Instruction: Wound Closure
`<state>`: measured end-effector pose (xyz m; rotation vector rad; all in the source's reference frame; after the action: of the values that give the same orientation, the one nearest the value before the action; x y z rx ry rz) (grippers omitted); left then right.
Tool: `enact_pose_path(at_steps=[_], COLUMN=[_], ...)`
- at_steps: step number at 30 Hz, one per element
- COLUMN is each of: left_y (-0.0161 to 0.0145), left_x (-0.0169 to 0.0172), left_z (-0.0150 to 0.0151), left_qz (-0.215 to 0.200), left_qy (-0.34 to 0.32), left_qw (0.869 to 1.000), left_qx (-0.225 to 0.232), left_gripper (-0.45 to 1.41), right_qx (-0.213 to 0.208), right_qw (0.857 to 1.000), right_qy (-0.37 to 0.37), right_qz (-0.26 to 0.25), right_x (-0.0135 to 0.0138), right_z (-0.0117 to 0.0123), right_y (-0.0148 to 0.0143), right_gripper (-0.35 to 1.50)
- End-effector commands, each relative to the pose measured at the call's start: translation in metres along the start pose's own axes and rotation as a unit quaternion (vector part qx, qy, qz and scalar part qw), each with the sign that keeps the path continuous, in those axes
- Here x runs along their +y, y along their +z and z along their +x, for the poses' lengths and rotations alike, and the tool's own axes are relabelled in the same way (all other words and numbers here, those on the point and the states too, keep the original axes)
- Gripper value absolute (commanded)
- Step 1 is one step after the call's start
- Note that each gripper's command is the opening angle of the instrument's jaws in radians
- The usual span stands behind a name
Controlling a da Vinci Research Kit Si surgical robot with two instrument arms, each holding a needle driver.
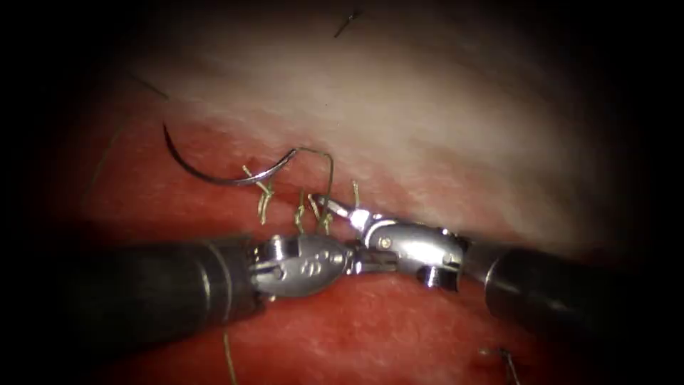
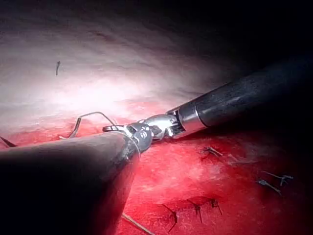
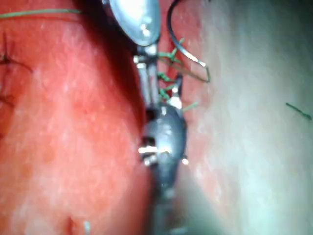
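The curved needle (image 1: 214, 178) lies on the tissue (image 1: 399, 121) at the left end of the stitch row, free of both tools, with its point up and to the left. From its blunt end the thread (image 1: 329, 167) arcs over and drops past the tip of my right tool (image 1: 322, 202) to the stitches (image 1: 299, 214). The same thread loop (image 2: 98, 113) passes by the right tool in the left wrist view. My left tool (image 1: 374, 261) reaches from the left under the right tool's wrist, jaws shut, nothing seen in them. The needle (image 3: 178, 46) and the left tool (image 3: 152, 95) also appear in the right wrist view.
Several short greenish cut ends (image 1: 263, 199) stick up from the stitches. Loose bits of thread lie far back (image 1: 348, 23), at the front (image 1: 228, 356) and at the front right (image 1: 507, 362). Older dark stitches (image 2: 195, 208) mark the red tissue.
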<state>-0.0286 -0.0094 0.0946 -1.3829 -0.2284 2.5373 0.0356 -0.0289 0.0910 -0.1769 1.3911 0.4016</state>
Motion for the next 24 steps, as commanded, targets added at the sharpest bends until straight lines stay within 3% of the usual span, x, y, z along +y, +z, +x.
enact_pose_path(at_steps=[1,3,15,16,17,18,19,24], left_y=[0.0007,0.0007,-0.0001,-0.0009,-0.0016,-0.0016,-0.0029,-0.0094], left_x=[0.0,0.0001,0.0009,0.001,0.0009,0.0009,0.0008,0.0006], left_z=[-0.0002,-0.0002,0.0007,0.001,0.0013,0.0013,0.0019,0.0039], left_qz=[-0.001,-0.001,-0.006,-0.009,-0.012,-0.012,-0.016,-0.036], left_qy=[0.0,0.0,0.003,0.002,0.001,0.001,-0.002,-0.007], left_qw=[1.0,1.0,1.0,1.0,1.0,1.0,1.0,0.999], left_qx=[0.0,0.0,0.004,0.005,0.006,0.006,0.01,0.031], left_gripper=[-0.45,-0.45,-0.45,-0.45,-0.45,-0.45,-0.45,-0.45], right_qx=[0.002,0.008,0.024,0.025,0.026,0.026,0.028,0.026], right_qw=[1.0,1.0,0.999,0.999,0.999,0.999,0.999,0.998], right_qy=[0.0,0.001,0.004,0.009,0.011,0.011,0.015,0.032], right_qz=[0.002,0.008,0.029,0.029,0.03,0.03,0.032,0.041], right_x=[-0.0001,0.0001,0.0009,0.0018,0.0024,0.0024,0.0031,0.0062], right_z=[-0.0005,-0.0005,-0.0002,0.0003,0.0007,0.0007,0.0011,0.0036], right_y=[0.0007,0.0006,-0.0009,-0.0013,-0.0016,-0.0016,-0.0021,-0.0058], right_gripper=[0.21,-0.35,-0.33,0.83,1.19,1.19,1.36,1.4])
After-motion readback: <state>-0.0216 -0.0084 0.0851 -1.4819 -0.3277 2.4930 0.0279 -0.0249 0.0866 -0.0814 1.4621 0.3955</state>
